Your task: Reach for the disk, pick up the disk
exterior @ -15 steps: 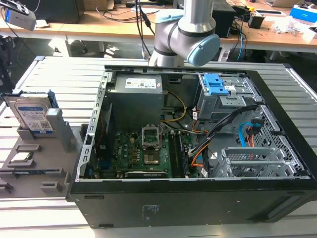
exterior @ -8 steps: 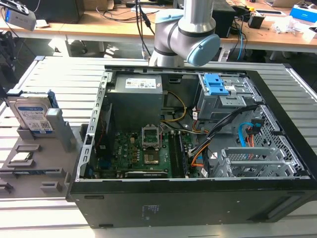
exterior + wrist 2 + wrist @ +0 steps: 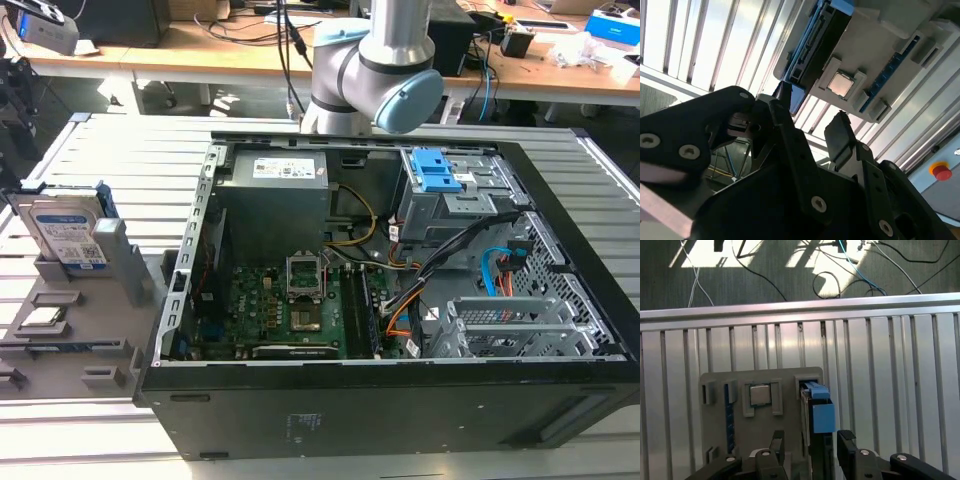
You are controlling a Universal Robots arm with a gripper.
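The disk [image 3: 65, 235] stands on edge in a grey holder [image 3: 95, 345] at the exterior view's left, its silver face and white-and-blue label showing, with a blue frame along its edges. In the first wrist view I look down on the disk's [image 3: 818, 415] thin blue-framed edge. My gripper [image 3: 810, 447] is open, its two black fingertips [image 3: 777, 442] spread to either side of the disk's line, and it hangs above the disk with a gap between them. In the second wrist view the gripper [image 3: 812, 125] is also open, short of the disk [image 3: 815, 45].
An open black computer case [image 3: 380, 400] sits on the slatted metal table [image 3: 120, 160], right of the holder. My arm [image 3: 375, 70] rises behind the case. A small square silver chip [image 3: 760, 395] lies in the holder beside the disk. A red button [image 3: 941, 171] sits off the table.
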